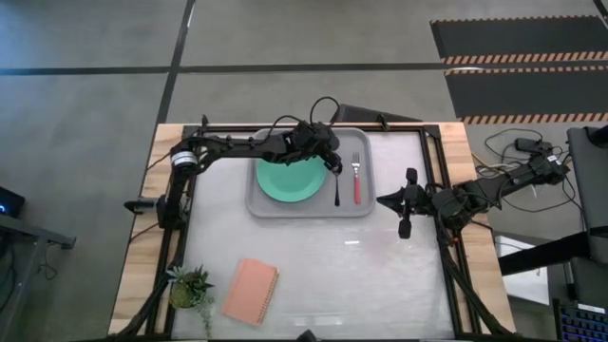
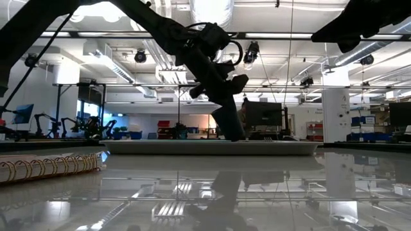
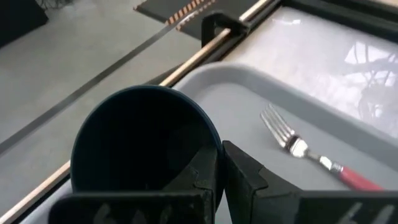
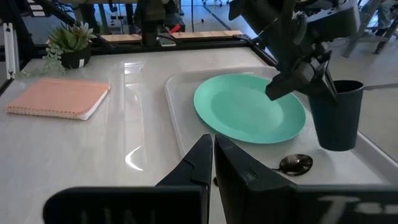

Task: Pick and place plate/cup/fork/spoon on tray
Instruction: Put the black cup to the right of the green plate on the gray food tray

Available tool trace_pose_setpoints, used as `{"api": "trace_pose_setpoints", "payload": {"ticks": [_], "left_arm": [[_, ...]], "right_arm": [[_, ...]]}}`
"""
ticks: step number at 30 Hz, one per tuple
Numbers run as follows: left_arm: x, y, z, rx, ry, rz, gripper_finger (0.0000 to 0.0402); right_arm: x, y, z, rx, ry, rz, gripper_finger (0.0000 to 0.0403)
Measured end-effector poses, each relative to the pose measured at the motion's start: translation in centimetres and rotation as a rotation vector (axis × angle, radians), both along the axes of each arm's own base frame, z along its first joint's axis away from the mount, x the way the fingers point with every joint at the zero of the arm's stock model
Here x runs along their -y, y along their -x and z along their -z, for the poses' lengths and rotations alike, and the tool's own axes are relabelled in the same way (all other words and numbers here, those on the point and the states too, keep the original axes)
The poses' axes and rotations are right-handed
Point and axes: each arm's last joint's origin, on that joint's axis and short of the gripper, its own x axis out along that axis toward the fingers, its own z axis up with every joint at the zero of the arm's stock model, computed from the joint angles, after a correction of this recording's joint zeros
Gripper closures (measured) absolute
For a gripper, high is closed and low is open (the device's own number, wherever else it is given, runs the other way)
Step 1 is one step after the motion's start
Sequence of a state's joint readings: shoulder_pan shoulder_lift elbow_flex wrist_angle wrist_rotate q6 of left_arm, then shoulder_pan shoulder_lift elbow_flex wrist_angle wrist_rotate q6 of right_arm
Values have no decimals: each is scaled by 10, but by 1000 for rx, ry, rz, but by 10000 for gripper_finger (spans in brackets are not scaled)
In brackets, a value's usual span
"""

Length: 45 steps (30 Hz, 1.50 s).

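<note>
The light-grey tray [image 1: 258, 207] lies at the table's far middle. On it lie the mint-green plate [image 1: 288, 180], the black spoon [image 1: 336, 193] and the red-handled fork [image 1: 357, 180], the spoon between the plate and the fork. My left gripper [image 1: 328, 158] is over the tray's far part, shut on the dark cup [image 4: 336, 118], which is tilted just beyond the spoon's bowl [image 4: 295, 163]. My right gripper [image 1: 404, 217] is shut and empty, well above the table just right of the tray. My left gripper pinches the cup's wall at its rim [image 3: 215, 140], one finger [image 3: 198, 177] inside the cup and one [image 3: 252, 180] outside. The fingers come from above, slanting down. The cup is tilted; I cannot tell whether its bottom rests on the tray or hangs just above it.
A salmon-pink pad [image 1: 251, 291] and a small potted plant [image 1: 189, 285] lie at the table's near left. Black frame rails [image 1: 429, 161] run along the table's sides. Bare table lies between the tray and the near edge.
</note>
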State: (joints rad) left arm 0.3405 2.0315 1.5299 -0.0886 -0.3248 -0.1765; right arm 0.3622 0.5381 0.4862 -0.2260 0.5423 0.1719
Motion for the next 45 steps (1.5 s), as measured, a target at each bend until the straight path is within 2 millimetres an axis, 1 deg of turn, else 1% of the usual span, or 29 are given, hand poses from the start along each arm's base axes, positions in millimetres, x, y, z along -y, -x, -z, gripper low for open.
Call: {"api": "trace_pose_setpoints", "payload": {"ticks": [26, 37, 45], "left_arm": [[-1, -1, 2, -2, 7, -5, 400], [-1, -1, 3, -5, 1, -3, 335], [-1, -1, 2, 6, 2, 3, 327]], "right_arm": [[0, 0, 0, 5, -36, 12, 394], [0, 0, 0, 5, -34, 11, 394], [0, 0, 0, 5, -34, 11, 394]]}}
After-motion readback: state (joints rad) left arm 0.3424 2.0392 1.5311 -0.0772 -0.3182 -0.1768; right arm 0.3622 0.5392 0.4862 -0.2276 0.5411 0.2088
